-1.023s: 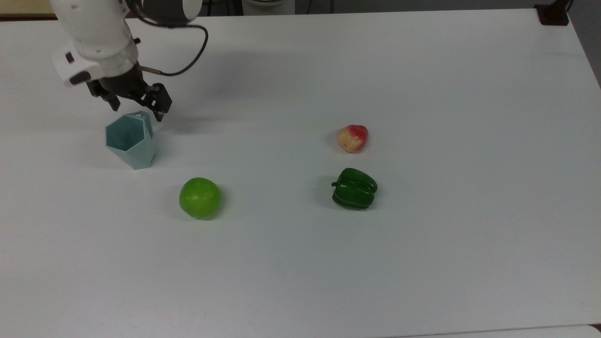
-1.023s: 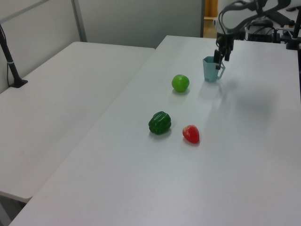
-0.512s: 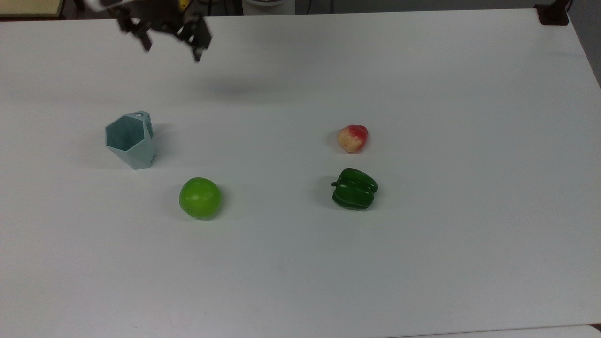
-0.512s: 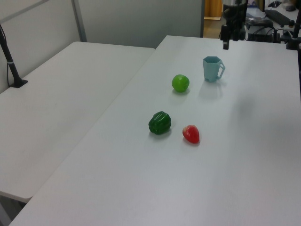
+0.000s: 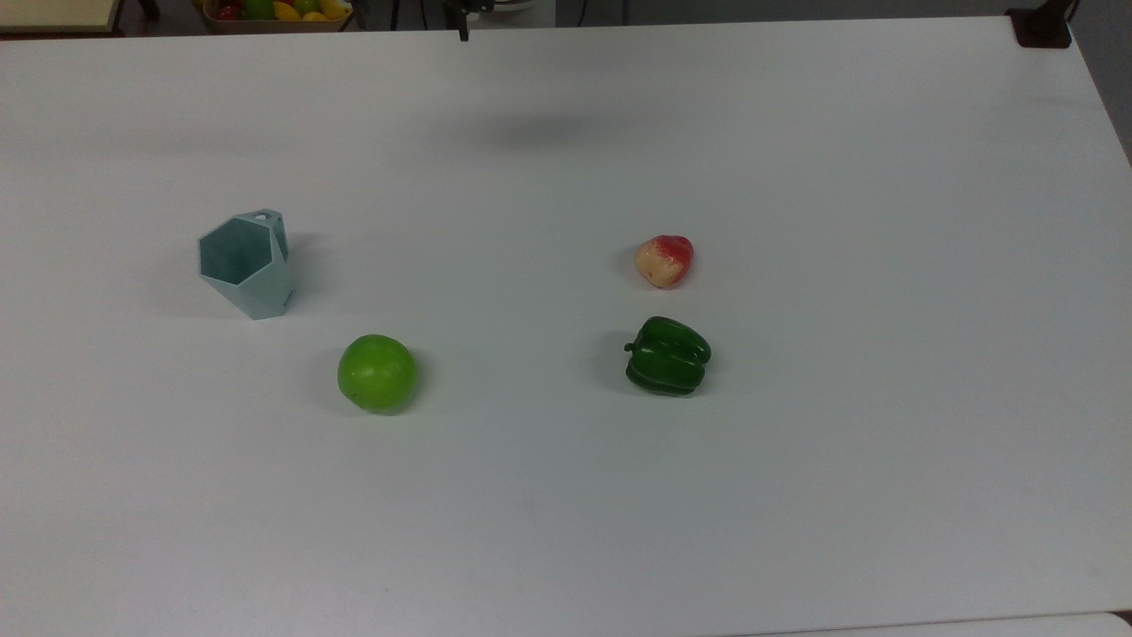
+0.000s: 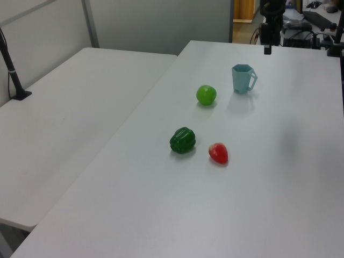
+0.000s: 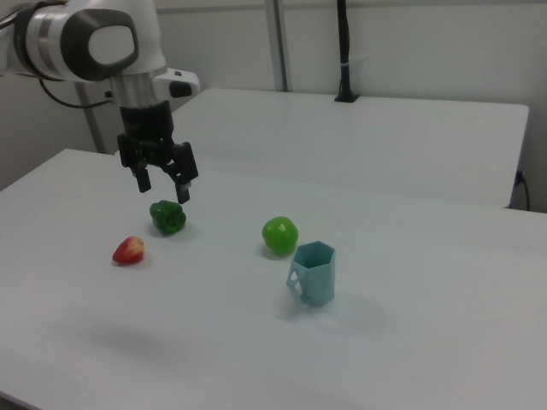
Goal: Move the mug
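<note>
The pale blue-grey faceted mug (image 5: 246, 265) stands upright on the white table (image 5: 796, 159) at the top view's left, its small handle toward the far edge. It also appears in the left view (image 6: 243, 78) and the right view (image 7: 314, 273). My gripper (image 7: 164, 190) hangs high in the air, open and empty, well away from the mug. In the left view the gripper (image 6: 267, 48) is beyond the mug near the table's far edge. A dark fingertip (image 5: 462, 34) pokes in at the top view's upper edge.
A green round fruit (image 5: 376, 372) lies near the mug. A green bell pepper (image 5: 668, 356) and a red-and-yellow fruit (image 5: 664, 260) lie toward the top view's right. A fruit basket (image 5: 274, 11) sits beyond the far edge. A second table (image 6: 80, 107) adjoins.
The gripper has lifted away from the mug's handle and travelled up and to the top view's right, past the far edge. The mug and fruits have not moved.
</note>
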